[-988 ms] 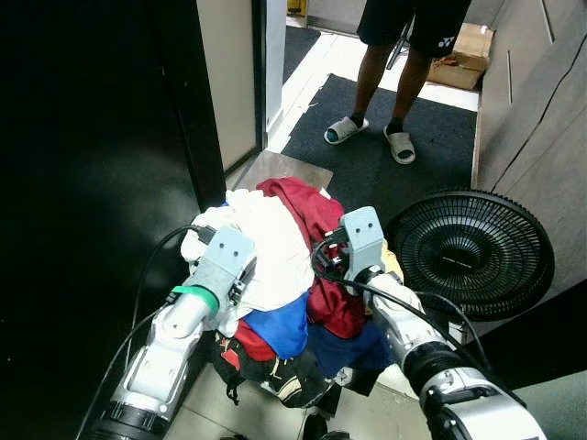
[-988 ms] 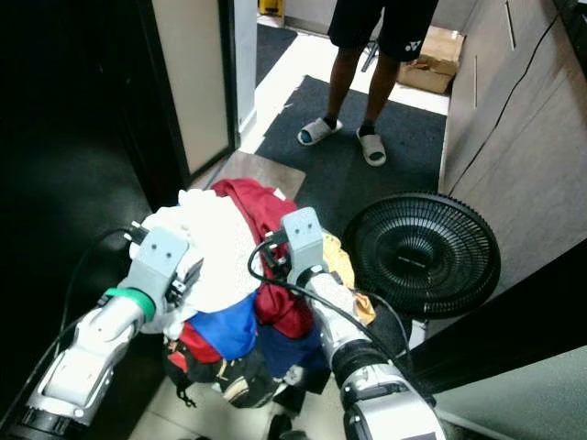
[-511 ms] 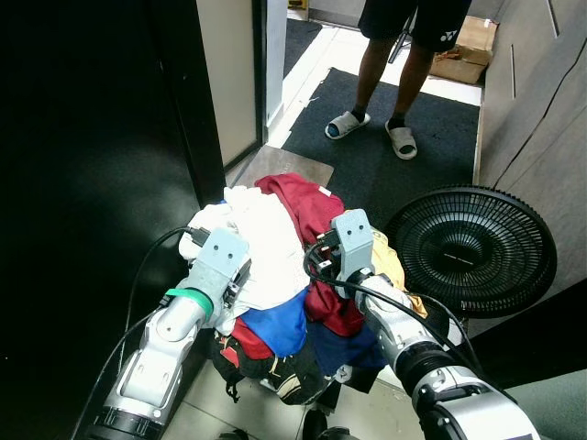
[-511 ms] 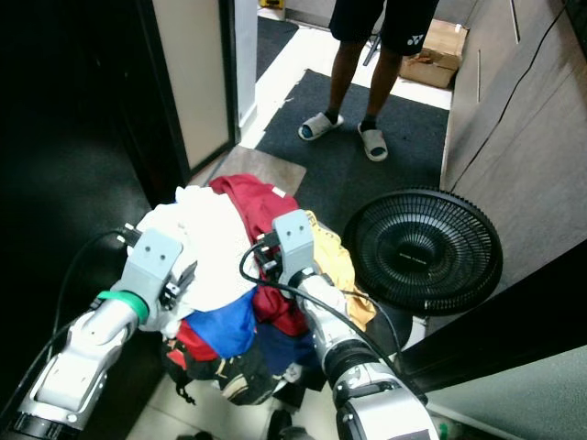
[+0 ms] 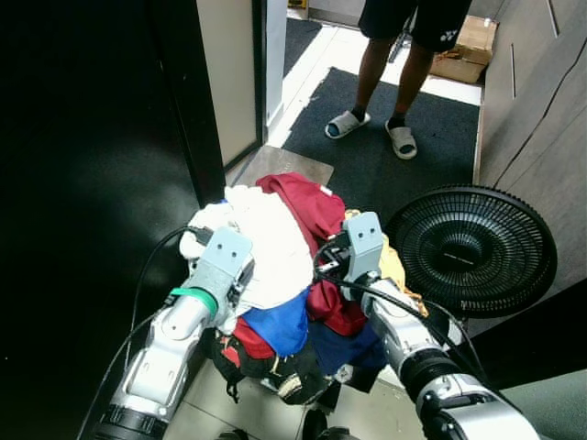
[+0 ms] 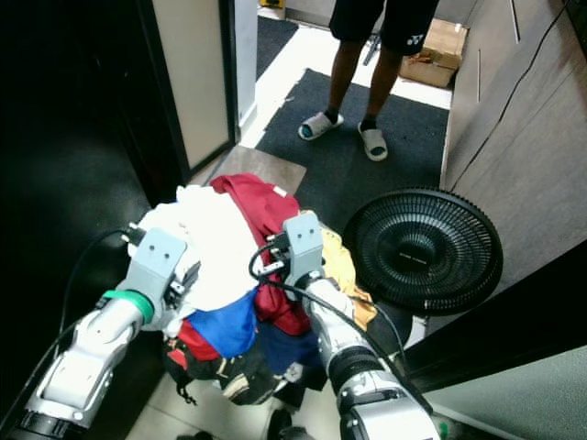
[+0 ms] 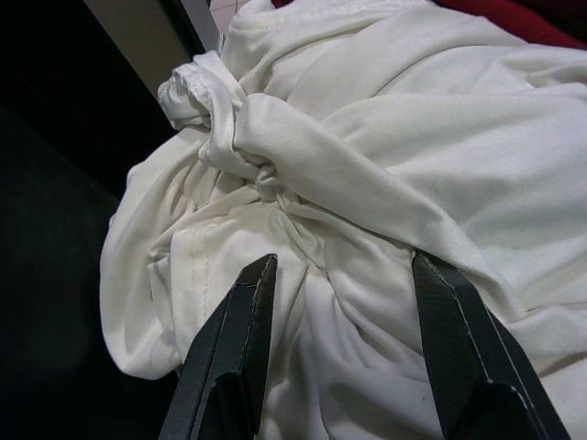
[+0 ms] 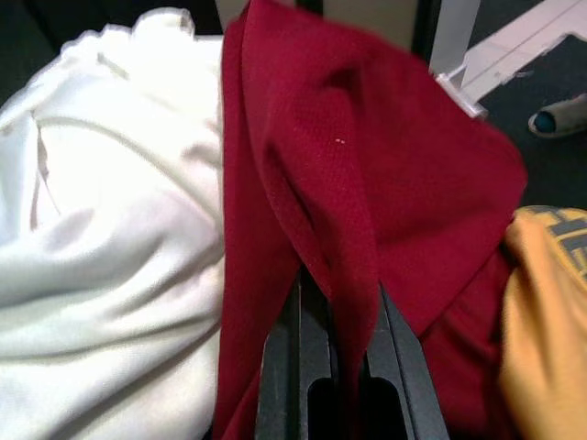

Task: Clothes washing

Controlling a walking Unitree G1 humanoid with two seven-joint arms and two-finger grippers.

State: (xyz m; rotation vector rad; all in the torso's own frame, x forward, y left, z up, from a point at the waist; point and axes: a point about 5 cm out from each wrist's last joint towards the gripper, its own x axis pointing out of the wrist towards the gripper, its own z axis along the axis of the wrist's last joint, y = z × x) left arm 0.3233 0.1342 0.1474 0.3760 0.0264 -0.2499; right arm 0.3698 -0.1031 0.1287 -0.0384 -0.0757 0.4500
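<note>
Jaws differ between the two arms: the left gripper (image 7: 341, 353) has its fingers apart, pressed against a knotted fold of the white shirt (image 7: 385, 147), while the right gripper (image 8: 335, 362) is pinched together on a fold of the red shirt (image 8: 367, 174). Between the arms sits the pile of clothes (image 5: 275, 275), with white and red on top, a blue garment (image 5: 280, 325) below and a yellow one (image 8: 546, 321) on the fan (image 5: 472, 247) side. A person (image 5: 399, 55) stands on the dark mat beyond. The bundle looks soft, limp and light, likely to sag and shed pieces; thick bunched folds near the middle seem the surest hold, with support underneath.
</note>
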